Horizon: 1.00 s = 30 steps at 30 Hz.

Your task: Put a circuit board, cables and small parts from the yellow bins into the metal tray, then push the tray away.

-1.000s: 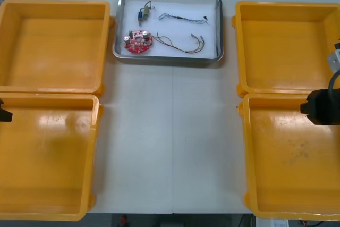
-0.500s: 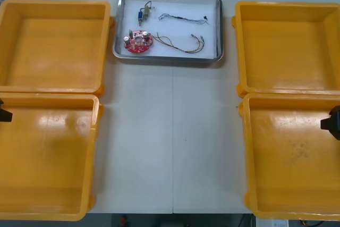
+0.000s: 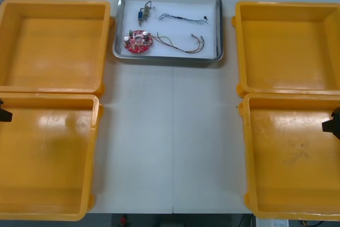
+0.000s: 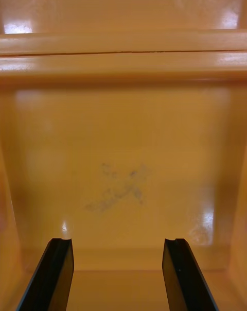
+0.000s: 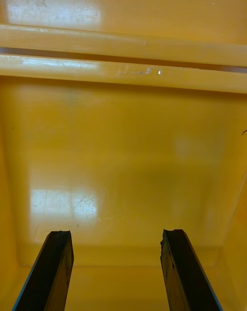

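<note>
The metal tray [image 3: 218, 25] sits at the table's far middle, white inside. In it lie a round red circuit board [image 3: 138, 41], a small metal part [image 3: 143, 13], a twisted blue and white cable [image 3: 183, 18] and a red and yellow cable [image 3: 180, 44]. My right gripper [image 4: 118, 275] hangs open over the near right yellow bin [image 4: 123, 151], nothing between its fingers; a bit of that arm [image 3: 334, 123] pokes in at the front view's right edge. My left gripper [image 5: 116, 275] is open above the near left yellow bin [image 5: 123, 156], its arm [image 3: 3, 113] at the left edge.
Two yellow bins stand at each side: far left [image 3: 53, 43], near left [image 3: 45, 155], far right [image 3: 287, 46], near right [image 3: 292, 155]. All look bare inside. White table [image 3: 170, 131] runs between them, below the tray.
My right arm has drawn back to the right, from well over the near right bin to the view's edge. The tray, its contents and the left arm have stayed put.
</note>
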### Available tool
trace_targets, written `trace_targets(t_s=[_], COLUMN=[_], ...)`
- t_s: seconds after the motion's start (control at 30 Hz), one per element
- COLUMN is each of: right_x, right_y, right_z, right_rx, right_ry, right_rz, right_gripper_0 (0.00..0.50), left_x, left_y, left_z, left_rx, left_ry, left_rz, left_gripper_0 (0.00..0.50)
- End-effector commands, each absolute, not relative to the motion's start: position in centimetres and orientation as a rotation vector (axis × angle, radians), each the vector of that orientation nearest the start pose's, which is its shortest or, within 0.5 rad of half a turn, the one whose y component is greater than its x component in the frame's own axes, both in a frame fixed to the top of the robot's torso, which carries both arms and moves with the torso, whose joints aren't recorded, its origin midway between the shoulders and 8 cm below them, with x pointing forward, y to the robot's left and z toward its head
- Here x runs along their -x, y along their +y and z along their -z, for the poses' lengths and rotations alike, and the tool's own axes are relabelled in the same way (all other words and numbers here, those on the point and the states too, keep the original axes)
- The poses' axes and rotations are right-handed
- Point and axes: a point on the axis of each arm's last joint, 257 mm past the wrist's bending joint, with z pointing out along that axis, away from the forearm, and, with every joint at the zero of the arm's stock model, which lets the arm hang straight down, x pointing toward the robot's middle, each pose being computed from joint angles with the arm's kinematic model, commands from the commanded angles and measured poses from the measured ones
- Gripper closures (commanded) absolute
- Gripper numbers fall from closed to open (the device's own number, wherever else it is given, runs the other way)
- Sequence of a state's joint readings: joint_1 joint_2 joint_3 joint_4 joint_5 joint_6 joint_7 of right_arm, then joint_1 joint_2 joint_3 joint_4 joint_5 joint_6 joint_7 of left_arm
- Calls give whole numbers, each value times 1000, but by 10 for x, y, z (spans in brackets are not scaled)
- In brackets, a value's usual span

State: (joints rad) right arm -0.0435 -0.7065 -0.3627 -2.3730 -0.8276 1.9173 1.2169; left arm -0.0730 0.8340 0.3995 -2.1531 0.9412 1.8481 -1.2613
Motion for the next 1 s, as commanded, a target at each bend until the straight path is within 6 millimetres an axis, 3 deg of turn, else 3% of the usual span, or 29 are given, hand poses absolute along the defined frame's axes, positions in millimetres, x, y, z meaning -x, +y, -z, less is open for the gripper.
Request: trace_targets(t_s=[0.03, 1.0], right_x=[-350, -350], right_y=[-359, -356], right_z=[152, 152], right_rx=[22, 20], right_ry=[2604, 2602], right_rz=[54, 45], right_gripper_0=[0, 0], left_x=[-358, -358], left_y=[407, 407], left_z=[160, 160], left_rx=[-16, -16], left_ry=[2678, 2678], left_rz=[-42, -42], left_gripper_0=[0, 0])
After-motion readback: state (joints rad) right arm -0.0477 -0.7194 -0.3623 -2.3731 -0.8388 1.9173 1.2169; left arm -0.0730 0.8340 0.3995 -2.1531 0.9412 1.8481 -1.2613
